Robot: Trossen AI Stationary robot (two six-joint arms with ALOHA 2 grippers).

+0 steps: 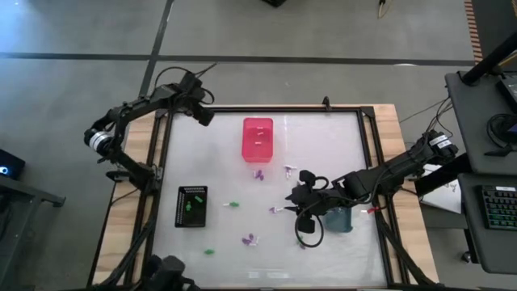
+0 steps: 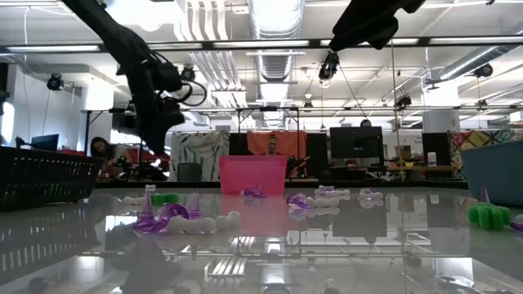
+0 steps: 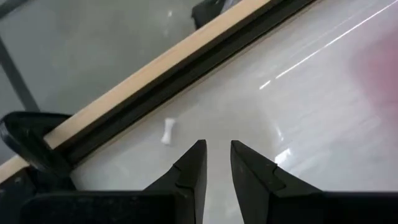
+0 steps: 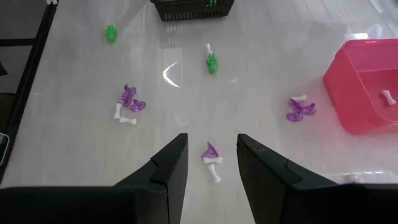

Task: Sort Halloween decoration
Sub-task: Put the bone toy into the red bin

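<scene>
Small green, purple and white Halloween decoration pieces lie scattered on the white table: purple ones [image 1: 258,173] [image 1: 250,239], green ones [image 1: 231,204] [image 1: 209,252]. My left gripper [image 1: 203,115] hovers over the table's far left corner, its fingers [image 3: 217,146] a narrow gap apart and pointing steeply down, with nothing between them; a white piece [image 3: 168,130] lies on the table just beyond. My right gripper [image 1: 292,198] hangs open above mid-table. Below and ahead of its fingertips [image 4: 211,140] lies a purple-and-white piece [image 4: 211,155].
A pink bin [image 1: 258,137] with white pieces stands at the far middle, and a black basket [image 1: 191,206] with green pieces at the left. A grey-blue bin [image 1: 339,218] stands partly under my right arm. A dark frame [image 3: 186,62] and wooden border edge the table.
</scene>
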